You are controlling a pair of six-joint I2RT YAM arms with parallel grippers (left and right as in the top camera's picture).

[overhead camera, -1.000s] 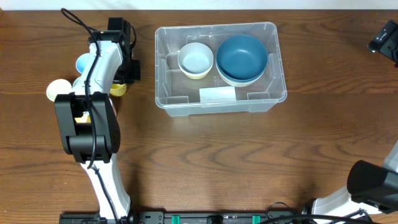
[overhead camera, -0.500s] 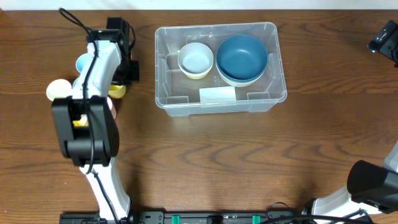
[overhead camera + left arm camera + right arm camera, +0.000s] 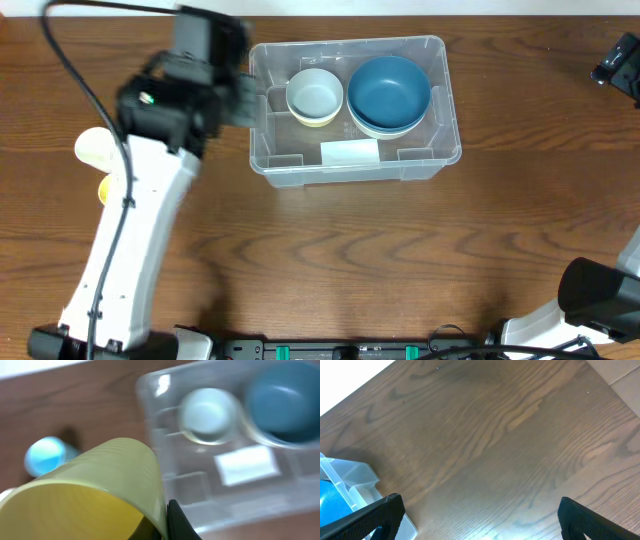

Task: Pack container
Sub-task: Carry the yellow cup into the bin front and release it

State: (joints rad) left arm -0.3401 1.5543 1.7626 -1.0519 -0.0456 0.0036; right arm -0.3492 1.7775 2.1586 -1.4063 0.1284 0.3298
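The clear container (image 3: 350,172) stands at the table's back middle, with a white label on its floor. Inside it sit a pale bowl (image 3: 315,95) and a large blue bowl (image 3: 390,92). My left gripper (image 3: 238,100) hovers at the container's left wall. In the left wrist view it (image 3: 167,525) is shut on the rim of a yellow cup (image 3: 100,495), with the container (image 3: 190,485) blurred beyond. The cup is hidden under the arm in the overhead view. My right gripper (image 3: 480,520) stands open and holds nothing, far right of the container's corner (image 3: 345,475).
A light blue cup (image 3: 45,455) stands on the table left of the container. A cream cup (image 3: 95,148) and a small yellow object (image 3: 105,187) sit at the far left beside the left arm. The right arm's wrist (image 3: 620,62) is at the back right edge.
My left arm has risen from the group of cups and swung right toward the container's left wall, carrying the yellow cup. The right arm has not moved.
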